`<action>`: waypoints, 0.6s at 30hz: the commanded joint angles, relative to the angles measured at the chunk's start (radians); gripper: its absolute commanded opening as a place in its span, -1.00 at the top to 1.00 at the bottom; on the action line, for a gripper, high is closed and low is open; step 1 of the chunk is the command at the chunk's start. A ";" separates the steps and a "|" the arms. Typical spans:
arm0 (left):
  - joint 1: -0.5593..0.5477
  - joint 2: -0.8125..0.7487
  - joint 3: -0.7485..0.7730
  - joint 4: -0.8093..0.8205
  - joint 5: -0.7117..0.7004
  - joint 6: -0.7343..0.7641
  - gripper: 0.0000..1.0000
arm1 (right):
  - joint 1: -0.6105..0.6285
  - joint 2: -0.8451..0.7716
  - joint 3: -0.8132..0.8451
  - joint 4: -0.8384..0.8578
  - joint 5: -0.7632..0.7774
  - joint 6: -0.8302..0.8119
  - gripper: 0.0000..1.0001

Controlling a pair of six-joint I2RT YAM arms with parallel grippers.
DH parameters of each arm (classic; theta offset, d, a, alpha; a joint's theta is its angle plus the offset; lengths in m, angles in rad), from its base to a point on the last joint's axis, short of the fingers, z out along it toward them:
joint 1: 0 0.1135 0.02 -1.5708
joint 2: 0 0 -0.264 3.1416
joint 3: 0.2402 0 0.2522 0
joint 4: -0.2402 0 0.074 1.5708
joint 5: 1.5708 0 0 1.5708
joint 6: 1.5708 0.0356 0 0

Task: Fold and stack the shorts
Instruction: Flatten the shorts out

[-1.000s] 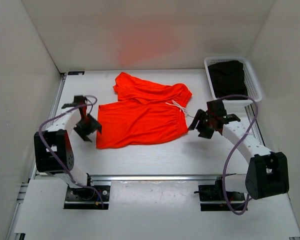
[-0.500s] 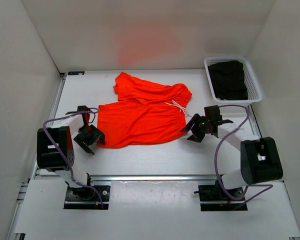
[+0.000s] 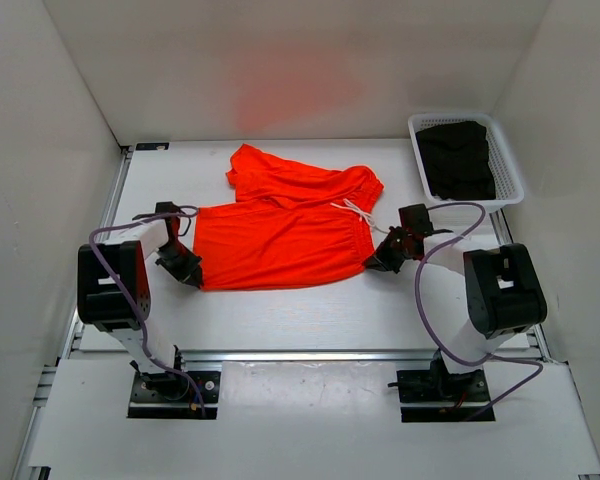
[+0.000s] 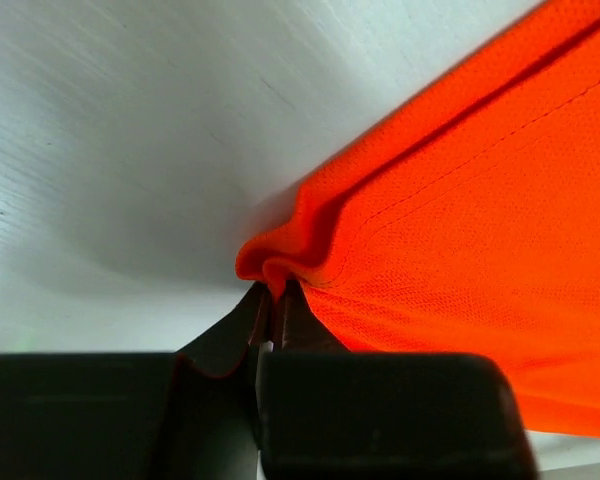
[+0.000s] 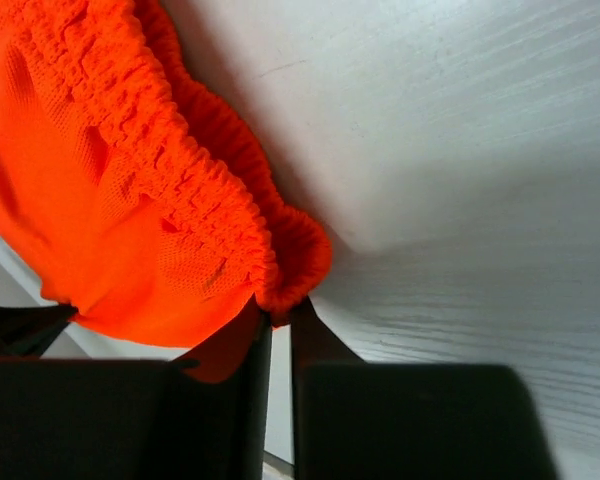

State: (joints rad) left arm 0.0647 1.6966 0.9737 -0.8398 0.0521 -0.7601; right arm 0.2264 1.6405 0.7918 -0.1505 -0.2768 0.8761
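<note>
- This looks like a robot lab, with a small test booth.
- Plain white walls (image 3: 280, 60) box in a white tabletop (image 3: 310, 315).
- The left arm (image 3: 108, 285) and the right arm (image 3: 502, 290) are bolted by a metal rail (image 3: 310, 355) at the near edge.
- Purple cables (image 3: 421, 300) loop along the arms.

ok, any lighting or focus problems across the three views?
Top external: even light and sharp, but the shorts cast an orange tint on the back wall. Left wrist: mesh weave crisp, left tool a dark, underexposed mass, soft shadow on the table. Right wrist: waistband sharp, right tool likewise near black; no glare.
</note>
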 commanded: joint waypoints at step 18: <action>0.021 -0.524 0.621 -0.292 0.094 0.094 0.80 | 0.007 -0.482 0.513 -0.638 0.172 -0.422 1.00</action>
State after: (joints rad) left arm 0.0765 1.2442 1.5143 -1.0168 0.1345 -0.6956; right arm 0.2379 1.2385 1.2156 -0.6052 -0.1360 0.5961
